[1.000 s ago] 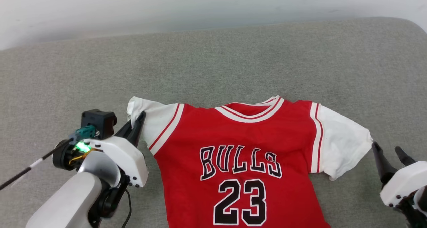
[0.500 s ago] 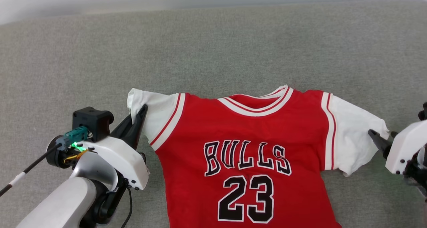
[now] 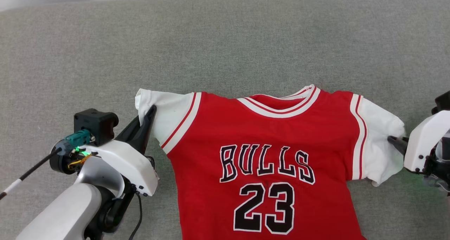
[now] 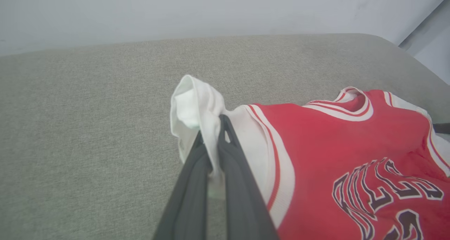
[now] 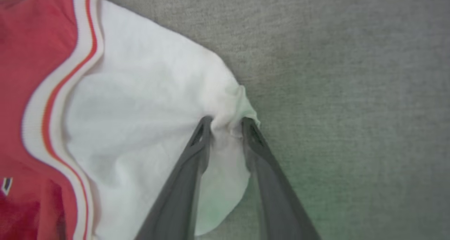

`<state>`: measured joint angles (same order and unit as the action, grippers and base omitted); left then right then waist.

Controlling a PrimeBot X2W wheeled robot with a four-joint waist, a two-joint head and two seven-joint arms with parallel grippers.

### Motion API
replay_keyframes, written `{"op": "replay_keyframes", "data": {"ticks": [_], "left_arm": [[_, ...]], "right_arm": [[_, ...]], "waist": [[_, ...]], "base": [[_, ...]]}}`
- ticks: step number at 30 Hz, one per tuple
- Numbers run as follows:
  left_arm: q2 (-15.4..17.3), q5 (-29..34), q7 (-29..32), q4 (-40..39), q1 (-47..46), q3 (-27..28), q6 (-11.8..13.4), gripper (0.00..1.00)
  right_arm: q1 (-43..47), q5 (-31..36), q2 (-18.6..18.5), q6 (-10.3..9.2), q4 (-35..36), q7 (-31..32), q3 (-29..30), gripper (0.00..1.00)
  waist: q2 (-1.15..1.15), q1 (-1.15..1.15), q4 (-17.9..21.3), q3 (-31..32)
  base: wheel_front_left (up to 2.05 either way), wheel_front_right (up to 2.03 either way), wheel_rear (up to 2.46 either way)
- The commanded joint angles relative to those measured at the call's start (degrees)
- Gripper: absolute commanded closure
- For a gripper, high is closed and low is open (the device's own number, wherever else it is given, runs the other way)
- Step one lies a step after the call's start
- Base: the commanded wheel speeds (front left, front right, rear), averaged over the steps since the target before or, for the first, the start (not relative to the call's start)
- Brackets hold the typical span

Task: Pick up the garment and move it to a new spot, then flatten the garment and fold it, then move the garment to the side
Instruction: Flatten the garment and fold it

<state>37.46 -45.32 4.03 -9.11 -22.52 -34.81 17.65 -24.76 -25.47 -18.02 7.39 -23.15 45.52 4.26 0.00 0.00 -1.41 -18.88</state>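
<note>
From the head camera, I see the garment (image 3: pixel 267 127) lying flat on the gray cushion (image 3: pixel 225 39), front side up, with black letters and a number on it. It sits in the middle and near part of the cushion, collar on the far side. My left pincer (image 3: pixel 152 110) is closed tight on the white sleeve (image 3: pixel 168 110) at the left. My right pincer (image 3: pixel 393 140) touches the edge of the other white sleeve (image 3: pixel 379 134) at the right.

From the left wrist camera, the left pincer (image 4: pixel 212 127) pinches a fold of white sleeve between its two dark fingers. The sleeve end stands up in a small bump above the tips. The red garment (image 4: pixel 316 134) spreads away to the right over the cushion (image 4: pixel 88 127).

From the right wrist camera, the right pincer (image 5: pixel 226 122) has its fingers a little apart, with a bunched bit of white sleeve between them. Both tips touch the garment (image 5: pixel 140 103). I cannot tell if it is gripping or only touching. The gray cushion (image 5: pixel 351 92) is beside it.
</note>
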Motion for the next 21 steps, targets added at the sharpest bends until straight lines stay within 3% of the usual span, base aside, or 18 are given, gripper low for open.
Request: {"op": "replay_keyframes", "data": {"ticks": [1,10,21], "left_arm": [[-0.4,-0.6,-0.5,0.1,0.3,0.5,-0.1,1.0],[-0.8,-1.7,-1.8,1.5,-1.0,1.8,-0.6,1.0],[-1.1,0.2,-0.2,7.8,-13.9,3.6,-3.3,1.0]], "right_arm": [[3.3,-0.5,2.6,0.18,-3.8,2.5,-2.3,1.0],[-1.4,2.4,-2.5,0.08,1.1,-6.0,-1.6,1.0],[-11.9,11.5,-1.5,0.08,4.1,-16.5,1.8,1.0]], "waist": [[0.0,0.0,0.0,0.1],[0.0,0.0,0.5,3.1],[0.0,0.0,2.0,6.1]], "base": [[0.0,0.0,0.0],[0.0,0.0,0.0],[0.0,0.0,0.0]]}}
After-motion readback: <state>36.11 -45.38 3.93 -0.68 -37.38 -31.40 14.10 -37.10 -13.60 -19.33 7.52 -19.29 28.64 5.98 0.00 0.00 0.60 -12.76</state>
